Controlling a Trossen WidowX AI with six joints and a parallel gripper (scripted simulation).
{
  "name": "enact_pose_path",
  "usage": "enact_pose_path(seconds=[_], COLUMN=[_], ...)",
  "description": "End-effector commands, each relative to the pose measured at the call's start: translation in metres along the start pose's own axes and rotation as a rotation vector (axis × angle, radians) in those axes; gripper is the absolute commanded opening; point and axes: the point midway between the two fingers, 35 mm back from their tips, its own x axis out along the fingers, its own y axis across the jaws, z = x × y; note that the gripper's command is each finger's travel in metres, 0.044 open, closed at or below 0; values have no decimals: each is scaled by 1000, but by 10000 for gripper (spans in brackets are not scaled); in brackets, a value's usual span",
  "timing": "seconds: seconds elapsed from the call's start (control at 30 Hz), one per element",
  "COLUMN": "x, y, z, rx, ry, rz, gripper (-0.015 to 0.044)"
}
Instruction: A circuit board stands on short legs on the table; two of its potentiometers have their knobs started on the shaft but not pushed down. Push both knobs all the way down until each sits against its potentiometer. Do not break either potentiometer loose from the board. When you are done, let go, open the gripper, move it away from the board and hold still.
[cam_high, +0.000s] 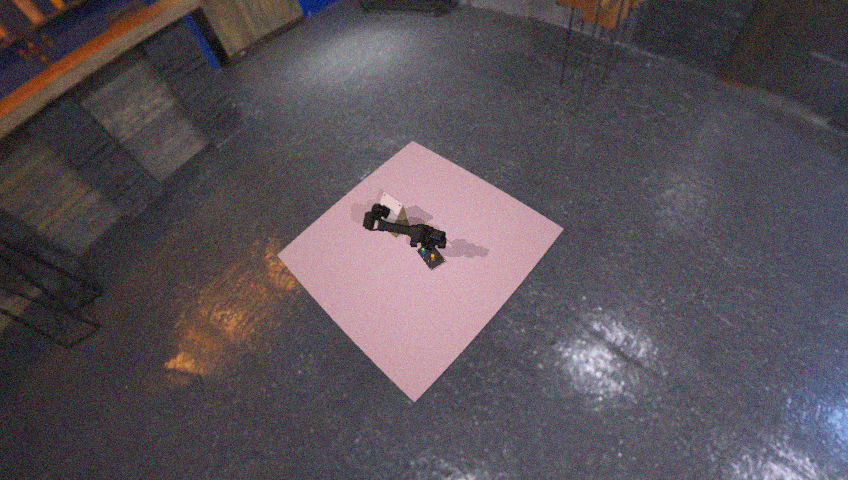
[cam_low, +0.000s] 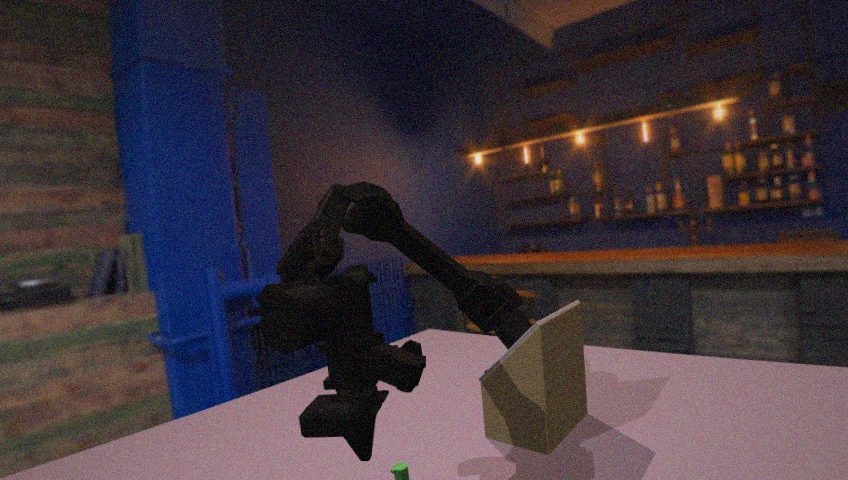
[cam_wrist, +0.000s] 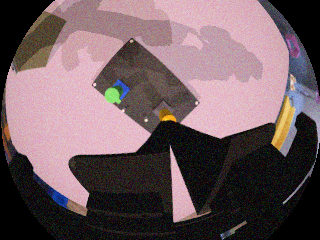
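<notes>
The dark circuit board (cam_high: 433, 265) (cam_wrist: 150, 65) lies below my gripper. The green knob (cam_high: 423, 252) (cam_low: 400, 471) (cam_wrist: 112, 95) stands over a blue potentiometer (cam_wrist: 124, 88) near one board edge. The orange knob (cam_high: 432, 256) (cam_wrist: 167, 117) stands over a grey potentiometer near another edge. How far each knob is down its shaft cannot be told. My gripper (cam_low: 364, 458) (cam_wrist: 166, 126) is shut with nothing in it, its tips above the board. In the wrist view the tips overlap the orange knob's lower edge and hide a board corner; contact is not visible.
A tan block with a slanted top (cam_high: 402, 215) (cam_low: 565, 371) (cam_wrist: 42, 42) stands beside the arm, with a pale plate (cam_high: 390, 202) on its slope. The pink table top (cam_high: 410, 333) (cam_low: 196, 446) carries the arm's shadows.
</notes>
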Motion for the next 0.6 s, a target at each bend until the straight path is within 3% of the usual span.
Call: enact_pose_path(seconds=[0.0, 0.57], x=[0, -6], y=[-1, -8], z=[-2, -11], rx=[-130, -718], ry=[5, 4], rz=[9, 27], gripper=[0, 0])
